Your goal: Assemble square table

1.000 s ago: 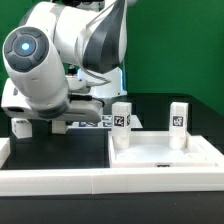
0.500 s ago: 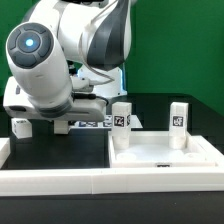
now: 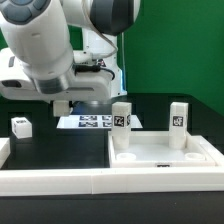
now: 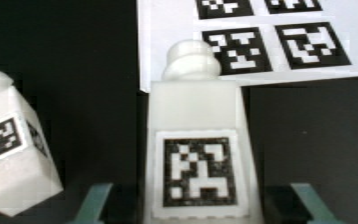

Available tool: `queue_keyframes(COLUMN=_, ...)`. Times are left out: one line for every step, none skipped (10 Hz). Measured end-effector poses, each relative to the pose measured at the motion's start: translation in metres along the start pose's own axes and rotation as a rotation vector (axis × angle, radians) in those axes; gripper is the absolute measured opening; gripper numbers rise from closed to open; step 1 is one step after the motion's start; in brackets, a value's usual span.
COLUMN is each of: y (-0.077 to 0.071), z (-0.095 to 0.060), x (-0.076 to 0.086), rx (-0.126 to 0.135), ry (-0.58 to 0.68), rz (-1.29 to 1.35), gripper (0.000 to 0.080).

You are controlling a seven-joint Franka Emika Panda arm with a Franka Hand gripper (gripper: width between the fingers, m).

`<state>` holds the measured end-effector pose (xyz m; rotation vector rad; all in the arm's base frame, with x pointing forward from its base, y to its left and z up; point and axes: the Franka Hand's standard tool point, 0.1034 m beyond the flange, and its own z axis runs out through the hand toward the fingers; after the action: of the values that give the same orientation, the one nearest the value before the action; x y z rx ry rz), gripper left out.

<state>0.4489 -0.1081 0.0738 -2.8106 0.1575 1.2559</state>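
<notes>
In the wrist view my gripper (image 4: 202, 196) is closed on a white tagged leg (image 4: 197, 140), its fingers holding it above the black table. A second leg (image 4: 12, 140) lies beside it; it also shows in the exterior view (image 3: 21, 126). The white square tabletop (image 3: 165, 158) lies at the exterior view's right with two legs standing in its far corners (image 3: 122, 118) (image 3: 178, 116). In the exterior view the arm's body hides my fingers.
The marker board (image 3: 90, 122) lies on the table behind the arm and shows in the wrist view (image 4: 265, 40) just beyond the leg's tip. Long white barrier rails run along the front (image 3: 60, 180) and the exterior view's left (image 3: 4, 150).
The arm has swung upward; its blue-lit joint has left the frame. The marker board is now more exposed. Apart from the held leg, the legs and tabletop have not moved.
</notes>
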Motion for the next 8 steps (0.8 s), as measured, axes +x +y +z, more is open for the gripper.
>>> queue_keyframes(y=0.001, z=0.001, x=0.003, rx=-0.004, ry=0.026, rz=0.000, gripper=0.0291)
queue_keyframes(y=0.002, z=0.002, x=0.004, rx=-0.004, ry=0.030, rz=0.001, gripper=0.0291)
queue_keyframes(y=0.002, z=-0.002, x=0.011, rx=-0.011, ry=0.084, rz=-0.001, gripper=0.0291)
queue_keyframes(y=0.001, z=-0.008, x=0.015, rx=-0.017, ry=0.175, rz=-0.006, gripper=0.0291)
queue_keyframes(y=-0.004, z=-0.019, x=0.013, rx=-0.015, ry=0.222, rz=-0.013, gripper=0.0291)
queue_keyframes(y=-0.008, z=-0.035, x=0.018, rx=-0.024, ry=0.276, rz=-0.022, gripper=0.0291)
queue_keyframes(y=-0.011, z=-0.048, x=0.025, rx=-0.037, ry=0.347, rz=-0.030, gripper=0.0291)
queue_keyframes(y=-0.012, z=-0.059, x=0.026, rx=-0.043, ry=0.390, rz=-0.036, gripper=0.0291)
